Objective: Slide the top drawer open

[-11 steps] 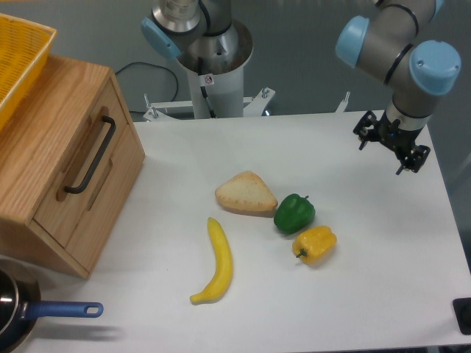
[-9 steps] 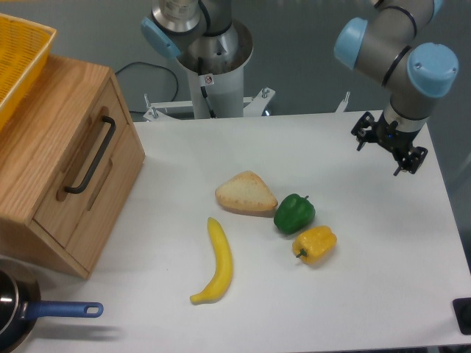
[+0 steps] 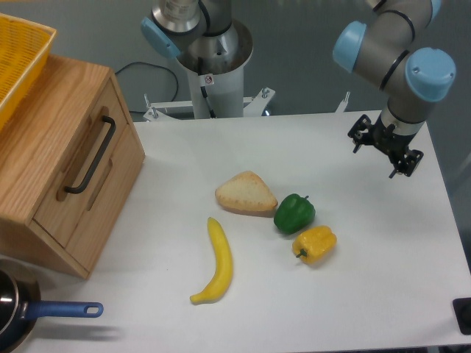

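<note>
The top drawer is a light-oak front in the wooden cabinet at the left, and it sits flush and closed. A long black bar handle runs across it. My gripper hangs above the table's far right, well away from the cabinet. Its black fingers are spread open with nothing between them.
On the table lie a piece of bread, a green pepper, a yellow pepper and a banana. A yellow basket rests on the cabinet. A blue-handled pan sits at the front left.
My gripper has barely moved. The drawer and the food items have not moved.
</note>
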